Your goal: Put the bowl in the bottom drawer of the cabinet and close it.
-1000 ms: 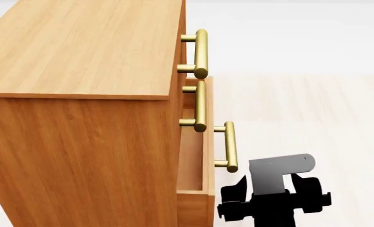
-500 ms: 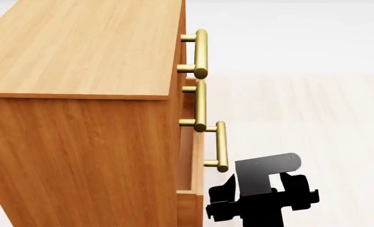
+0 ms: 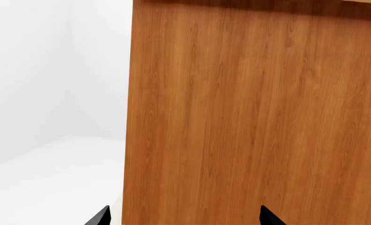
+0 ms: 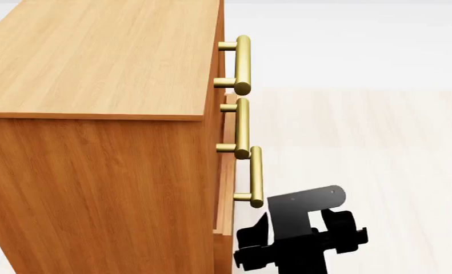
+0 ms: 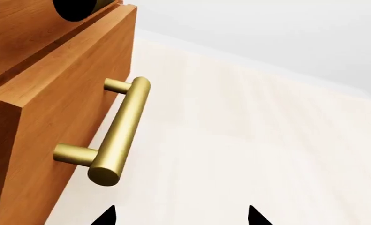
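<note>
The bottom drawer (image 4: 227,194) is nearly shut now — 1.0 s ago it stuck out well past the cabinet (image 4: 96,142) front, and its inside showed; now only a thin slice of it stands proud. Its brass handle (image 5: 119,131) has moved in toward the two upper handles. The right gripper (image 4: 302,242) has followed the drawer leftward and sits just beside the handle, not gripping it — its tips are spread apart in the right wrist view, nothing between them. The left gripper (image 3: 182,220) faces the cabinet side, tips apart, empty. The bowl isn't visible in any view.
</note>
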{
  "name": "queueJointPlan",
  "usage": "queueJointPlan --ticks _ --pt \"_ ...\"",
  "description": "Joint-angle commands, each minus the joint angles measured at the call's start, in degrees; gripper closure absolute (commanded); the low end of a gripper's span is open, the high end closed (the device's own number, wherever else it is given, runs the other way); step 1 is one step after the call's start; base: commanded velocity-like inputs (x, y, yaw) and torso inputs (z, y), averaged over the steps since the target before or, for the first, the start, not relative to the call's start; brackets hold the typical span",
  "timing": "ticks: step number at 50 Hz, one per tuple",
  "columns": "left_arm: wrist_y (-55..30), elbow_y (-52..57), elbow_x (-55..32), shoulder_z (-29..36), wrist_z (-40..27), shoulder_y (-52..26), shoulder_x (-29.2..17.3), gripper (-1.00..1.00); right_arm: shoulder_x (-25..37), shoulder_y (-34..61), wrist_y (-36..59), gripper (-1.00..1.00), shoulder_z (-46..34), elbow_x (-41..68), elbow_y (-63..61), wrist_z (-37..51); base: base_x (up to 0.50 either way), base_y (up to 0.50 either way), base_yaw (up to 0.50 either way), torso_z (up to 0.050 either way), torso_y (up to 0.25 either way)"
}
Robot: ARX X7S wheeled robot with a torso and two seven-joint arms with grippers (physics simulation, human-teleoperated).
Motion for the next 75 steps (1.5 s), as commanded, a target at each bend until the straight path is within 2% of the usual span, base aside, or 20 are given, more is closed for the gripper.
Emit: queueJointPlan --ticks 1,31,45,48,66,75 --pt "0.4 -0.5 0.1 0.1 0.1 -0.1 0.1 -1.0 -0.7 0.8 -0.3 -1.0 -0.9 2.0 1.1 -0.3 0.0 0.0 0.0 0.0 0.0" --pt "0.7 -0.7 -0.2 0.1 -0.1 -0.2 0.0 -1.0 -0.5 2.0 0.1 -1.0 -2.1 7.8 2.3 -5.7 0.0 0.0 0.0 0.0 0.0" --pt "0.6 -0.4 -0.4 0.1 -0.3 -0.1 -0.2 -1.0 -0.1 2.5 -3.7 -1.0 -4.5 7.9 4.5 -7.9 0.0 0.0 0.0 0.0 0.0" --pt "1.0 -0.9 -0.4 0.1 -0.2 -0.1 0.0 -1.0 1.1 1.9 0.5 -1.0 -4.4 10.7 1.6 -11.5 0.0 0.0 0.0 0.0 0.0" --pt "0.8 -0.6 -0.2 0.2 -0.5 0.0 -0.2 -1.0 4.6 3.9 13.0 -1.0 0.9 22.2 -5.4 -19.7 0.0 0.0 0.0 0.0 0.0" --pt "0.8 -0.6 -0.2 0.2 -0.5 0.0 -0.2 -1.0 6.3 5.5 15.8 -1.0 2.1 24.7 -5.4 -21.7 0.0 0.0 0.0 0.0 0.0"
